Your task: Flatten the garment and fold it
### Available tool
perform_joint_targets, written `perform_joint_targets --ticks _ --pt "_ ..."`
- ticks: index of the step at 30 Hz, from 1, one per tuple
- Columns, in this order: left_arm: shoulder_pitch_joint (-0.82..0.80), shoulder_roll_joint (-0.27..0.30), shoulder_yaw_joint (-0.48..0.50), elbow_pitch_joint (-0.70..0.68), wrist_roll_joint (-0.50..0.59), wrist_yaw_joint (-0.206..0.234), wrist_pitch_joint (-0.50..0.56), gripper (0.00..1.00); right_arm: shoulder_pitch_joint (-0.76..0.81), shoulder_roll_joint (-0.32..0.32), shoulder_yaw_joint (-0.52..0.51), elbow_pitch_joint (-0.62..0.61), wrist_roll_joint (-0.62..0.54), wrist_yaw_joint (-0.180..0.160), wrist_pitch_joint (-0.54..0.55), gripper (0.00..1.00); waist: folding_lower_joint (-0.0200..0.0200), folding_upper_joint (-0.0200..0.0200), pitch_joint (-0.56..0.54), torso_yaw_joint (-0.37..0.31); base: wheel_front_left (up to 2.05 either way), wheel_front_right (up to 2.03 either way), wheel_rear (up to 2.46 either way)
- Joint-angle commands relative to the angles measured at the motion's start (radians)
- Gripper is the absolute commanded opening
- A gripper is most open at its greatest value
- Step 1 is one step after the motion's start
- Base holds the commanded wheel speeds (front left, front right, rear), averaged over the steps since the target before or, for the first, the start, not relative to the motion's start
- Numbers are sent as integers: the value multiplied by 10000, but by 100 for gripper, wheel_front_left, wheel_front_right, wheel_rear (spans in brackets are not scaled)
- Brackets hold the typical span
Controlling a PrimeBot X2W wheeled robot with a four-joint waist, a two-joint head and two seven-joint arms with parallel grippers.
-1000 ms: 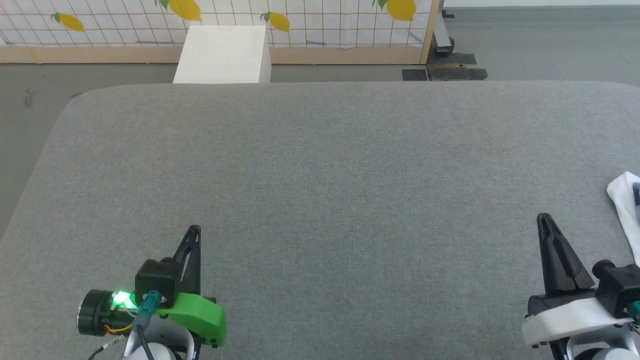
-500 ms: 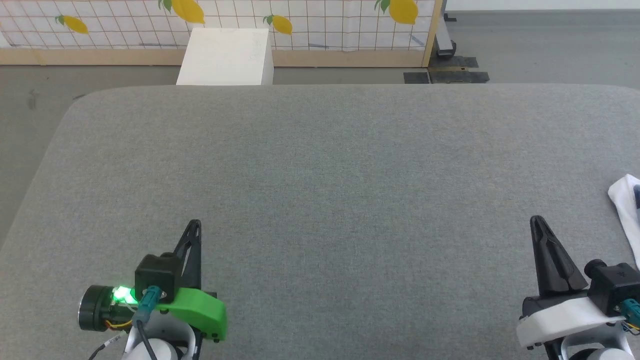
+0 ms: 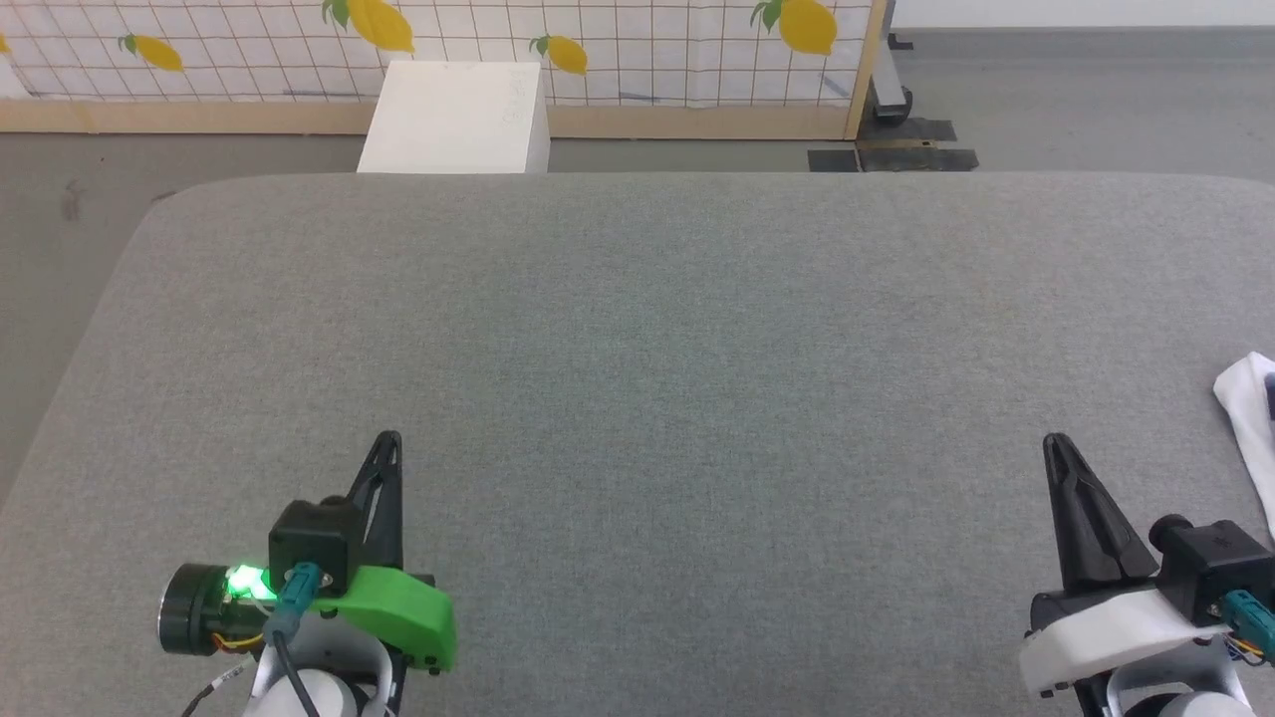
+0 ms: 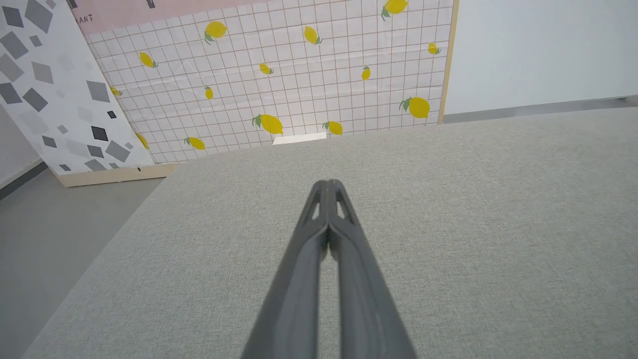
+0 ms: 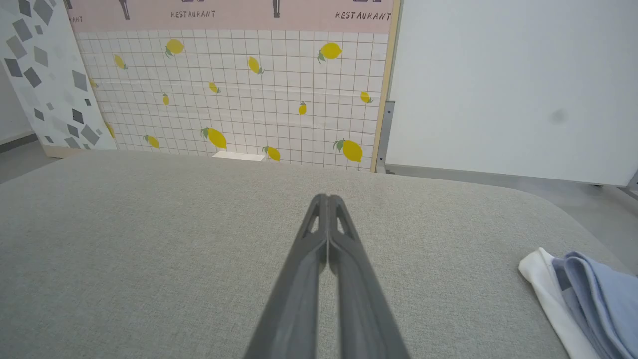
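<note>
The garment [image 5: 588, 294] lies bunched at the lower right of the right wrist view, light blue folds with a white edge; its white part [image 3: 1247, 398] shows at the right edge of the head view. My right gripper [image 3: 1054, 443] is shut with nothing in it, low on the right, a short way left of the garment and apart from it. In its own wrist view the right gripper [image 5: 327, 198] has its fingers pressed together. My left gripper [image 3: 389, 440] is shut and empty at the lower left, far from the garment; the left gripper [image 4: 329, 183] also shows closed tips.
A wide grey padded table [image 3: 647, 349] spans the head view, with its far edge rounded. Beyond it stand a white box [image 3: 453, 118] and a lemon-patterned panel [image 3: 598, 45] on a grey floor. A grey-speckled panel [image 4: 45, 85] leans at the left.
The whole head picture has slid a little, so the camera moved. Both grippers stay shut and have shifted only slightly in the picture. The garment lies as before.
</note>
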Motion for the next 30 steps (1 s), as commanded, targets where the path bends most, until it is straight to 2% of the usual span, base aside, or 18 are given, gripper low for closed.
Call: perform_joint_targets --ticks 1,30 --pt "176 -125 147 -33 132 -98 49 0 -179 41 34 27 -96 -6 32 0 0 0 -6 5 0 0 0" --pt "405 -1121 1380 -87 1104 -916 458 0 -322 166 238 139 -277 -10 425 0 0 0 -142 109 0 0 0"
